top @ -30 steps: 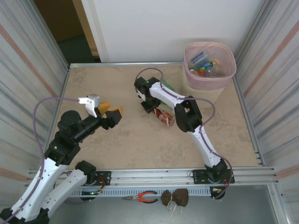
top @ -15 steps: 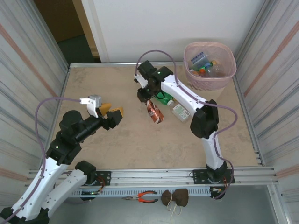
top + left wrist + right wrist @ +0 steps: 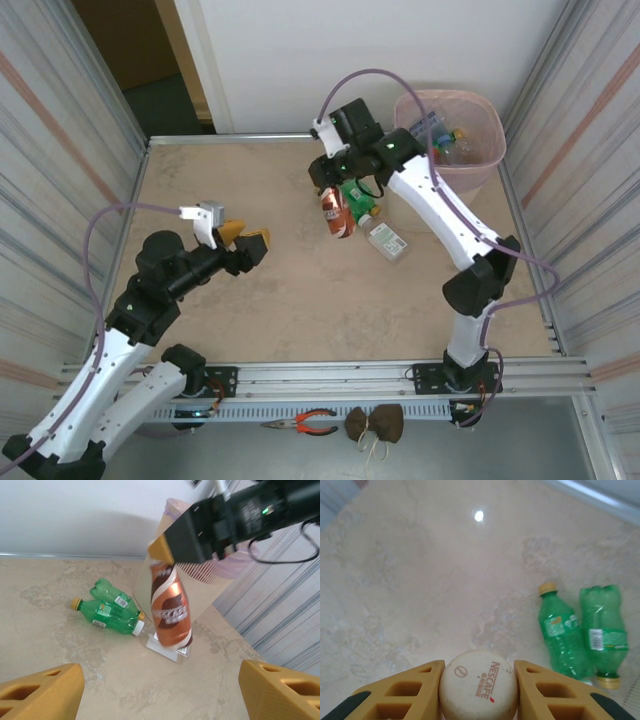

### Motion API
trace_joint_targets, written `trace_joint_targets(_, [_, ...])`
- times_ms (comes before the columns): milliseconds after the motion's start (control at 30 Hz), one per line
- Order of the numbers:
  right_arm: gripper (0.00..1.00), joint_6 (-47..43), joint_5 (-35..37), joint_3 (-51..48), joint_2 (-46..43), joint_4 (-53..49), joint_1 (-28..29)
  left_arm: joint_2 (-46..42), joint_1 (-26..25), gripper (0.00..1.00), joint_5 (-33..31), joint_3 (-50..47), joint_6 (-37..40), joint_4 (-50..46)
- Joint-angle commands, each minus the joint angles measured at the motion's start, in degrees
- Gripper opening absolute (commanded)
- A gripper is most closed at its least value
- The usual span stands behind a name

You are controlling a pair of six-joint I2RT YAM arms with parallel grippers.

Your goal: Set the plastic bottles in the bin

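Right gripper [image 3: 333,182] is clamped on the brown Nescafe bottle [image 3: 337,213], now lifted off the table [image 3: 200,180] and swinging toward the bin [image 3: 478,172]; left gripper [image 3: 243,237] idles open.

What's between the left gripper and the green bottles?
Bare tabletop between left gripper and green bottles, in the left wrist view; the right gripper's Nescafe bottle hangs further right.

Bare tabletop [image 3: 300,300] lies open before my left gripper [image 3: 243,236]; green bottles [image 3: 557,630] and a clear bottle [image 3: 385,240] crowd the table beside the bin [image 3: 470,180].
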Motion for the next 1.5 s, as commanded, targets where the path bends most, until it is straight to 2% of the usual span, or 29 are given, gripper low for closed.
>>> trace_joint_targets(0, [0.35, 0.8, 1.3, 0.1, -5.5, 3.5, -2.0, 0.1, 0.5, 0.81, 0.8, 0.4, -0.1, 1.9])
trace_joint_targets(200, [0.35, 0.8, -1.5, 0.5, -11.6, 7.0, -8.7, 0.2, 0.6, 0.81, 0.7, 0.4, -0.1, 1.9])
trace_joint_targets(433, [0.35, 0.9, -4.8, 2.3, -16.6, 9.2, -20.2, 0.3, 0.6, 0.81, 0.9, 0.3, -0.1, 2.4])
trace_joint_targets(700, [0.35, 2.0, -7.9, 6.7, -15.2, 9.2, -34.2, 0.8, 0.8, 0.81, 1.8, 1.0, 0.4, 2.4])
trace_joint_targets(833, [0.35, 1.1, -6.3, 10.5, -11.0, 7.0, -39.2, 1.1, 1.3, 0.81, 2.5, 1.8, 0.9, 1.9])
trace_joint_targets(1133, [0.35, -4.4, 1.8, 23.3, 2.3, -4.6, -41.5, 1.5, 2.4, 0.81, 4.6, 1.2, 0.3, 2.4])
trace_joint_targets(1300, [0.35, -5.3, 5.4, 23.4, 6.0, -9.8, -41.4, 1.4, 2.7, 0.81, 5.2, 0.1, -0.4, 3.0])
trace_joint_targets(1467, [0.34, -7.1, 12.2, 21.0, 8.2, -11.6, -41.1, 1.5, 3.0, 0.81, 6.1, -0.9, -0.9, 4.1])
